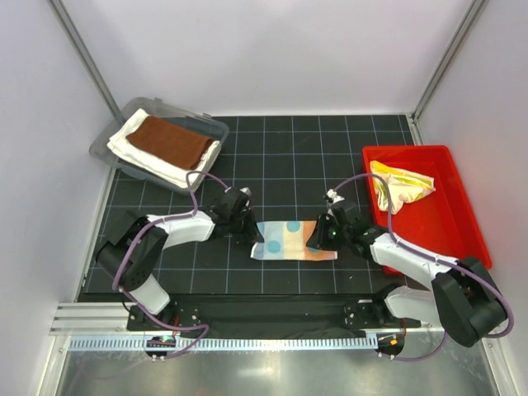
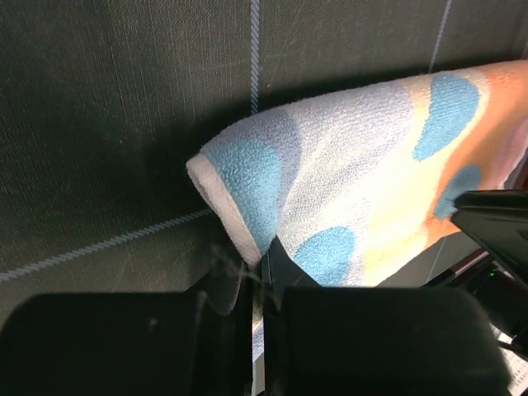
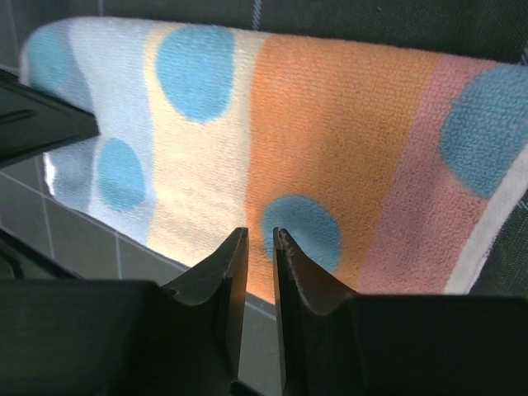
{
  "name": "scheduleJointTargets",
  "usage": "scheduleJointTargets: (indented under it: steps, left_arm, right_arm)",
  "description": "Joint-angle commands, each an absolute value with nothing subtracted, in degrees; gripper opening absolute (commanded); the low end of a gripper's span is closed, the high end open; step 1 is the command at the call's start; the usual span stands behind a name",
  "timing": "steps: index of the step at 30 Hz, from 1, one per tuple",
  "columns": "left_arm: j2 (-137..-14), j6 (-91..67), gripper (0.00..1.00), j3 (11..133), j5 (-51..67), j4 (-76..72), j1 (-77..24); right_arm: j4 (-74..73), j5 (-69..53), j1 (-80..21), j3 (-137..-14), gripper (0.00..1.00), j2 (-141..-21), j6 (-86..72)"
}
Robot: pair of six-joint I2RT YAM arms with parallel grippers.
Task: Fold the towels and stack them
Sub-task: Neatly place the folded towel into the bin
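- The light-blue dotted towel lies at the centre of the top view, on the black gridded desk, stretched between the two pincers.
- It carries pale blue, cream, orange and pink bands with blue dots; in the right wrist view it fills the upper half of the frame.
- The left pincer sits at the towel's left end, left of frame centre.
- In the left wrist view the left pincer is pressed together, pinching the towel's white-hemmed edge at the bottom centre of the frame.
- The right pincer sits at the towel's right end, just right of frame centre.
- In its own view the right pincer has its fingers a narrow slit apart at the towel's lower edge; it cannot be told whether cloth is caught between them.
- A grey tray stands in the upper left of the top view; it holds the cream-white towel with the rust-brown towel lying flat on top.
- A red bin stands at the right of the frame, with the yellow towel crumpled in its upper part.
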State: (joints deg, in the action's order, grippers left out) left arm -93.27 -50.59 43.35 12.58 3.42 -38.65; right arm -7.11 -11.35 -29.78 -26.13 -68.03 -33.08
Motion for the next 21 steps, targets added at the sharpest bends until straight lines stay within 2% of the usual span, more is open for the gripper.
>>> scheduleJointTargets:
  steps: [1, 5, 6, 8, 10, 11, 12, 21]
  left_arm:
    - [-93.7, -48.96, 0.0, 46.13, 8.8, 12.9, -39.81]
    - [-91.5, -42.38, 0.0, 53.59, -0.49, 27.19, -39.81]
    - [-91.49, -38.88, 0.0, 56.83, -2.96, 29.16, -39.81]
    - [-92.37, -35.7, 0.0, 60.19, -7.09, 34.68, -39.81]
    - [-92.9, -31.14, 0.0, 64.31, -9.66, 37.43, -39.73]
    - [-93.25, -29.46, 0.0, 65.47, -11.32, 39.44, -39.64]
    - [-93.43, -27.88, 0.0, 66.78, -13.43, 40.42, -39.03]
    - [-98.87, -9.77, 0.0, 83.48, -21.87, 48.16, -29.28]
  right_arm:
    - [-9.04, -12.48, -29.62, -30.32, 0.27, -64.61, -32.7]
    - [-12.47, -12.74, -29.62, -33.65, 0.36, -61.09, -32.61]
    - [-13.18, -12.48, -29.62, -34.18, 0.47, -60.04, -32.43]
    - [-14.67, -11.87, -29.53, -35.59, 0.56, -59.15, -32.17]
    - [-15.64, -11.69, -29.62, -36.38, 0.7, -58.28, -31.99]
    - [-15.73, -11.69, -29.62, -37.17, 0.82, -58.18, -31.91]
    - [-16.08, -11.6, -29.62, -37.61, 0.99, -58.18, -31.82]
    - [-14.94, -10.72, -29.53, -40.34, 1.0, -58.53, -31.2]
